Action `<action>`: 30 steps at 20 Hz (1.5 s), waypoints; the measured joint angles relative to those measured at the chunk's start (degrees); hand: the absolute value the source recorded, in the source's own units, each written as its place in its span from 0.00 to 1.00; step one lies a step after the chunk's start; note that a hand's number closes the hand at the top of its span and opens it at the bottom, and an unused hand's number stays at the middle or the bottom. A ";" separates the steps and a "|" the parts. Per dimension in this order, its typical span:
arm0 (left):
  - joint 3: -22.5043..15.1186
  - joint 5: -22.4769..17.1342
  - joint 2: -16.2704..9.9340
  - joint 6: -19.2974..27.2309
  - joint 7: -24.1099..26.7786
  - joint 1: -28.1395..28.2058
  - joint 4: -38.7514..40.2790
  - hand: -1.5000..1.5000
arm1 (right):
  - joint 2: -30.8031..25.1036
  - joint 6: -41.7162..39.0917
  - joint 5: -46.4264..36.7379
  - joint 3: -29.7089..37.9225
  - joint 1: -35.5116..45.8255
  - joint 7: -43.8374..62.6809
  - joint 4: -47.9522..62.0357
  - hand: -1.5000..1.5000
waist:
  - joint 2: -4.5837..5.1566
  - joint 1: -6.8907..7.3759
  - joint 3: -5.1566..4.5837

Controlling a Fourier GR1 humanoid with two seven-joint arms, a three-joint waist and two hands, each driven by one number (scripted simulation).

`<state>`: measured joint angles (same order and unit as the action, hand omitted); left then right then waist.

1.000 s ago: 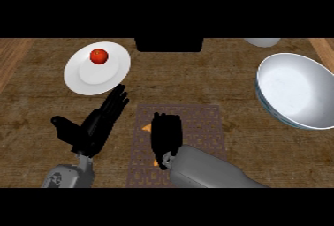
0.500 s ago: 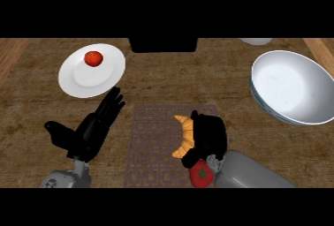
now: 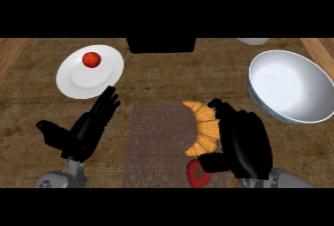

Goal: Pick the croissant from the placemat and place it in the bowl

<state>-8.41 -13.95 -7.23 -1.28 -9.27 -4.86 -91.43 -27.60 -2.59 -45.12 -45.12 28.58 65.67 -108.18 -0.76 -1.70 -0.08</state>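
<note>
- Brown wood-grain countertop [image 3: 163, 90] fills the head view, with a darker patterned placemat [image 3: 160, 148] lying near the middle.
- Golden croissant [image 3: 201, 128] sits along the right edge of that placemat, curved like a crescent, its far tip pointing left.
- Right hand [image 3: 243, 141] is pressed right up against the croissant's right side, fingers curled over toward it and the thumb tucked in at the pastry's near end, so it looks like it's got hold of it. Can't tell if the croissant is off the mat at all.
- Red strawberry-ish thing [image 3: 197, 173] is at the near end of the placemat, just under the thumb.
- Big white bowl [image 3: 290, 86] is over to the far right, apart from the croissant.
- White plate [image 3: 89, 73] sits far left with a small red tomato [image 3: 92, 59] on its far part.
- Left hand [image 3: 83, 130] is left of the placemat, fingers straight and spread, thumb sticking out to the left, holding nothing, fingertips close to the plate's near rim.
- Black boxy shape [image 3: 161, 45] is at the far edge, middle.
</note>
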 measured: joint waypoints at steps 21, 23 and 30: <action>-0.59 1.66 1.44 -0.62 0.26 -2.23 1.94 0.50 | -4.97 -12.58 1.13 30.19 4.68 -5.47 -8.56 1.00 | 0.71 1.57 0.04; -0.19 1.37 1.58 -0.90 0.09 -2.84 2.40 0.50 | -5.04 -12.09 1.23 33.08 3.79 -7.56 -5.88 1.00 | 0.76 1.63 0.05; 0.03 1.83 1.88 -1.68 0.53 -2.34 2.36 0.50 | -5.28 -5.54 -0.82 40.25 4.15 -19.70 10.51 1.00 | 0.90 2.14 0.09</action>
<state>-8.38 -12.12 -5.35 -2.96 -8.74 -7.20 -89.08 -32.87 -8.14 -45.94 -4.87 32.73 45.97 -97.67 0.14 0.44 0.01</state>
